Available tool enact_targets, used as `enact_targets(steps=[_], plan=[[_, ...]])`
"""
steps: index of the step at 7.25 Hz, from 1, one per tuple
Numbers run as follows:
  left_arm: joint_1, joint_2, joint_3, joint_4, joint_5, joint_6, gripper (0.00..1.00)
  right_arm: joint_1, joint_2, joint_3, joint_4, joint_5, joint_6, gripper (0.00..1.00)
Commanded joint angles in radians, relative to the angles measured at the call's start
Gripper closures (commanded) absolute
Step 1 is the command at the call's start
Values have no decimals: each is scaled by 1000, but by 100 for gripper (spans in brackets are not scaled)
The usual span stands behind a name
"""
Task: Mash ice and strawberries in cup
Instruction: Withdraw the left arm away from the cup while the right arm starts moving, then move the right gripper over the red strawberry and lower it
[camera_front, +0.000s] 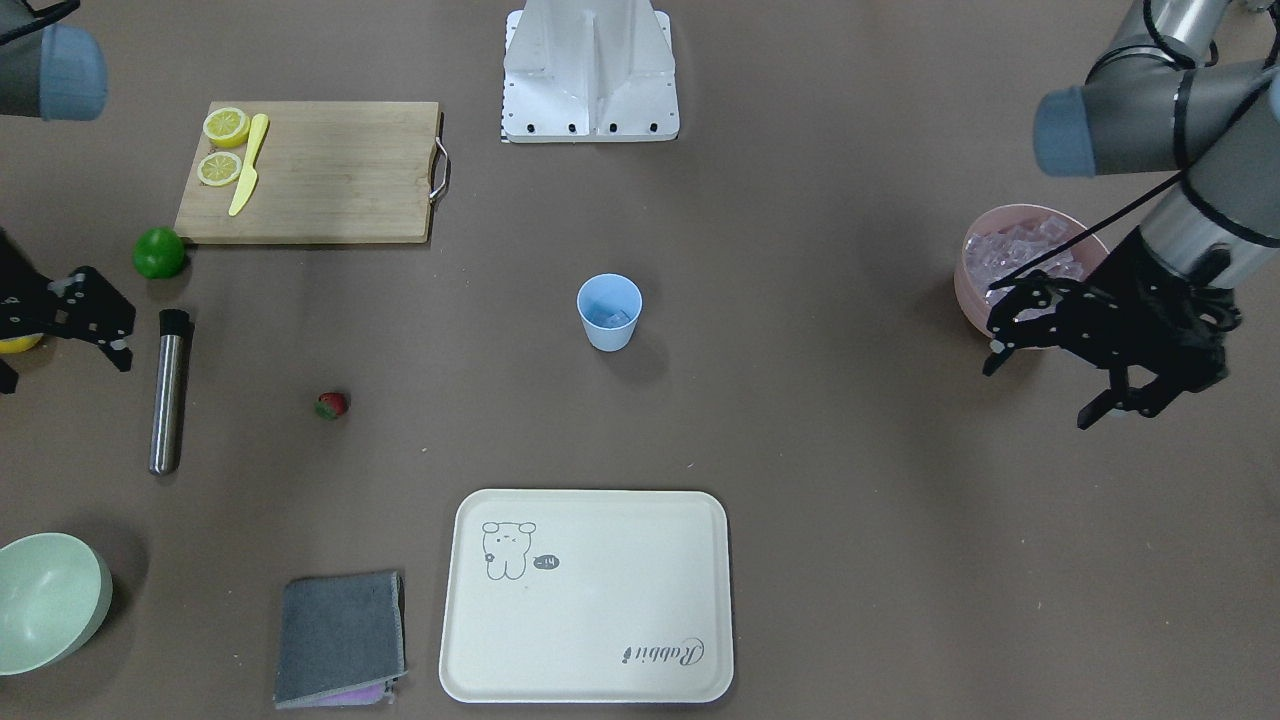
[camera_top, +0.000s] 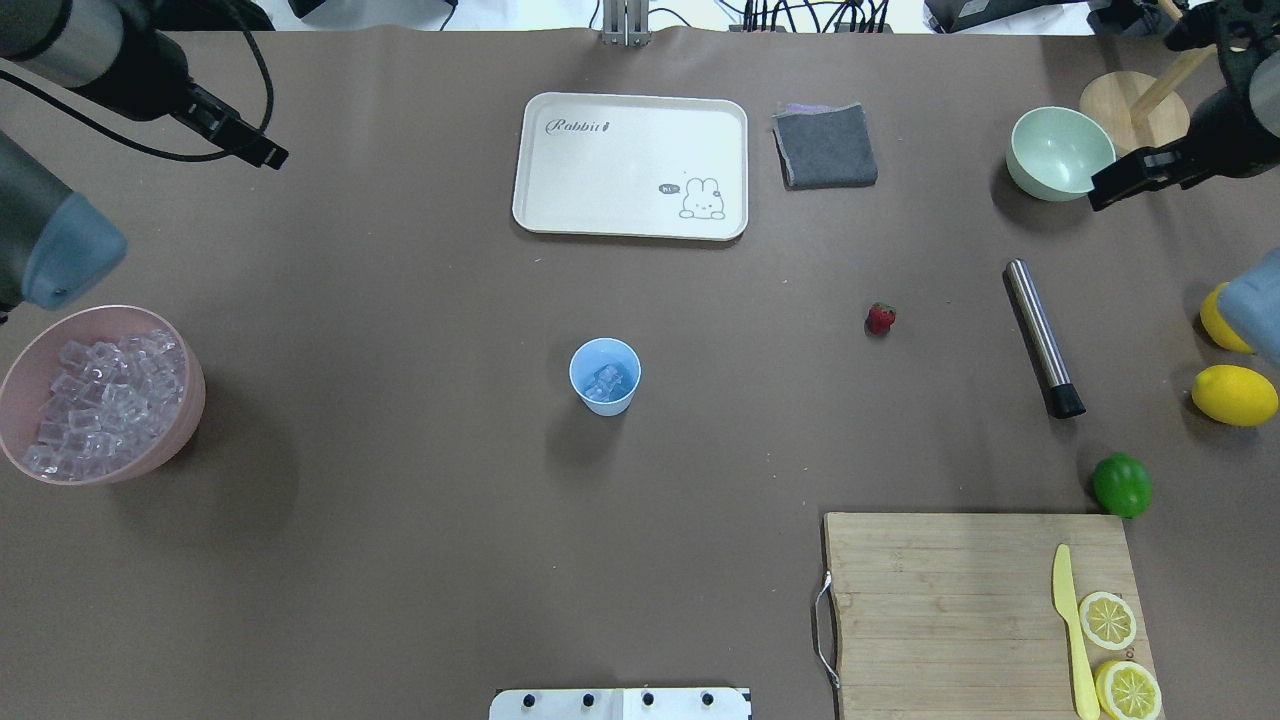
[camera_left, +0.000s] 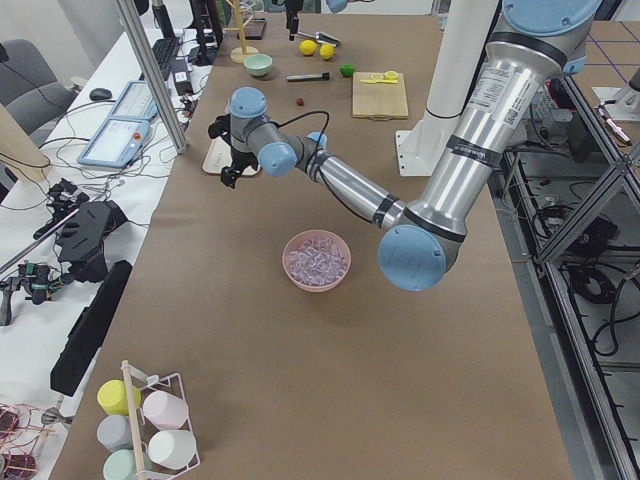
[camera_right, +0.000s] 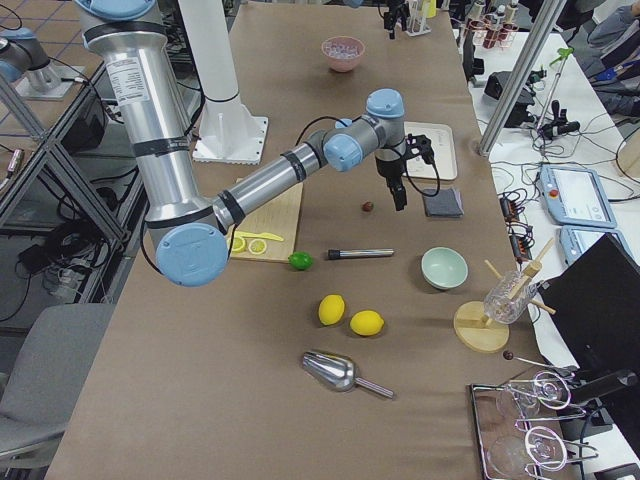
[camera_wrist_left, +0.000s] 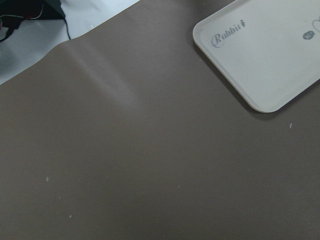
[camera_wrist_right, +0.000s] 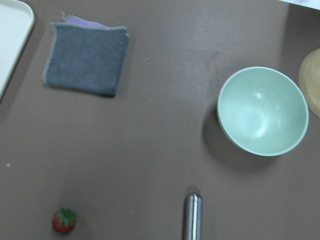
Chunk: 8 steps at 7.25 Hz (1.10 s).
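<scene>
The light-blue cup (camera_front: 609, 312) stands upright mid-table with a few ice cubes (camera_top: 606, 381) inside. More ice (camera_top: 100, 392) fills a pink bowl (camera_top: 192, 405). The red strawberry (camera_front: 331, 405) lies on the table, apart from the cup; it also shows in the right wrist view (camera_wrist_right: 64, 220). My left gripper (camera_front: 1040, 390) is open and empty, hovering beside the pink bowl (camera_front: 968, 300). My right gripper (camera_front: 60, 368) is open and empty, above the steel muddler (camera_front: 168, 390) and some way from the strawberry.
A cream tray (camera_front: 590, 690) and a grey cloth (camera_front: 340, 635) lie at the far side. There is a pale green bowl (camera_front: 45, 600). A cutting board (camera_front: 330, 170) carries lemon slices and a yellow knife. A lime (camera_front: 159, 252) and whole lemons (camera_top: 1234, 394) lie near the right arm.
</scene>
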<state>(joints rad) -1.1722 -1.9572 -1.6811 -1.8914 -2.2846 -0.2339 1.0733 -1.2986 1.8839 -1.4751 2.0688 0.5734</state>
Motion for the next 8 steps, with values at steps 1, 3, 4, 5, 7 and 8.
enact_targets(steps=[1, 3, 4, 5, 7, 8], plan=[[-91, 66, 0, 5, -55, 2, 3, -94, 39, 29, 22, -48, 182, 0], [-139, 90, 6, 64, -53, 133, 3, -166, 39, 12, 21, -61, 267, 0], [-153, 93, 1, 89, -50, 175, 3, -215, 41, 14, 22, -64, 375, 0], [-164, 121, -9, 81, -47, 177, 3, -266, 29, 14, 21, -149, 413, 0], [-165, 144, -43, 81, -41, 177, 3, -299, 25, -6, 19, -177, 424, 0], [-165, 152, -61, 81, -39, 177, 3, -321, 27, -25, 19, -183, 456, 0]])
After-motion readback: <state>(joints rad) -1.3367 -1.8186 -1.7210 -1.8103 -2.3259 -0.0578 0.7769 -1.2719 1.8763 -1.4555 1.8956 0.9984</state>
